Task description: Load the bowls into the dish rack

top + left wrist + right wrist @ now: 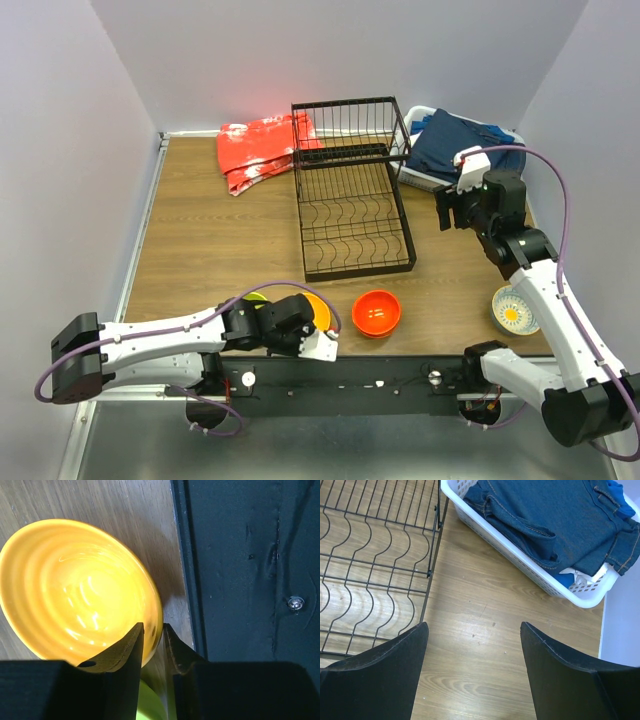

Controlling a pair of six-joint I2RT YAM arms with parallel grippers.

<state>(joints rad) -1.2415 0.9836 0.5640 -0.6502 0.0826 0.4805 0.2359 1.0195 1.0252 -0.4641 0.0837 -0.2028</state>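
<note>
Currently the left gripper (153,627) is low at the near edge of the bench (470,655), on the yellow-orange bowl (75,590). Its jaws straddle the bowl's near-left rim, 1 finger inside and 1 outside, with only a narrow gap between them. Can't tell from the wrist view whether they actually pinch the rim. The bowl sits upright on the wood, right beside the black base plate (250,580).

The lime green bowl (255,297) is just beside the yellow-orange one, mostly hidden by the left arm. A sliver of it also shows under the jaws in the wrist view.

The red-orange bowl (377,312) is upright, just right of the yellow-orange one and near the front end of the dish rack (300,225). The white bowl with blue pattern (515,310) is at the near right, partly covered by the right arm. All 4 bowls are on the bench, outside the rack.

The right gripper (474,624) hangs above bare bench between the rack's right side and the white plastic basket (520,562). Its jaws are spread wide with nothing between them.

The basket holds folded blue jeans (545,515). A red cloth (262,150) lies crumpled at the far left of the rack, touching its corner.
</note>
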